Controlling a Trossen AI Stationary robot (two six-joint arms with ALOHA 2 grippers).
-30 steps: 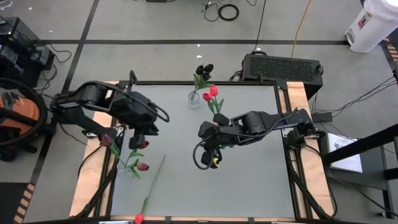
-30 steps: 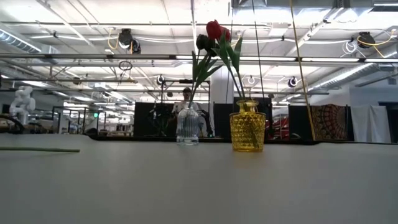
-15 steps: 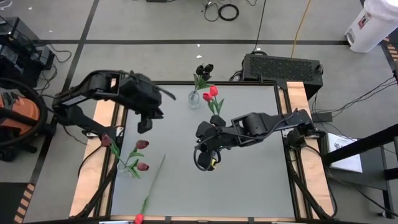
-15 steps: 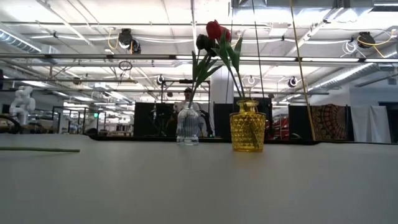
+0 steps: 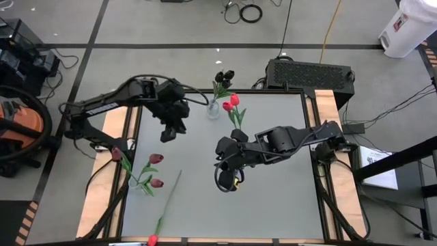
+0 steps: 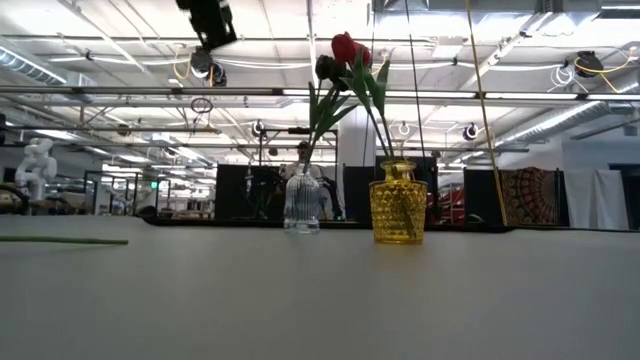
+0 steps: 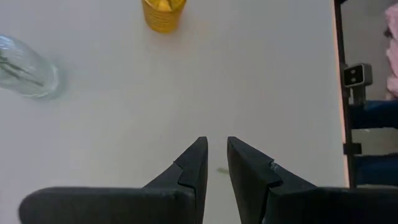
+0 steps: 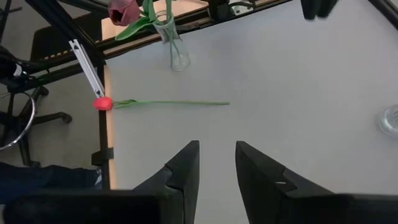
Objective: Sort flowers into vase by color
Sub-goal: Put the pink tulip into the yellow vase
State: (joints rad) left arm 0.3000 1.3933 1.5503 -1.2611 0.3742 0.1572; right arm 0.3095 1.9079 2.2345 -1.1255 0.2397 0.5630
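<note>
A clear vase (image 5: 214,108) with black tulips (image 5: 224,75) stands at the table's far middle. Beside it a yellow vase (image 6: 398,205) holds red tulips (image 5: 232,104). A second clear vase (image 8: 178,53) with maroon tulips (image 5: 156,158) stands near the left edge. One red tulip (image 5: 151,239) lies flat on the table at the near left, its stem (image 8: 174,103) pointing inward. My left gripper (image 7: 216,140) hovers open and empty, left of the far clear vase. My right gripper (image 8: 216,144) hangs open and empty over mid-table, facing the lying tulip.
The yellow vase is mostly hidden under my right arm (image 5: 287,137) in the high view. Bare grey table (image 5: 273,205) stretches across the near right. Wooden rails (image 5: 95,198) run along both sides. A black box (image 5: 307,74) sits behind the far edge.
My left gripper has swung from above the maroon tulips toward the table's far edge and somewhat right, nearing the far clear vase, and now shows at the top of the low view. Its fingers keep the same gap.
</note>
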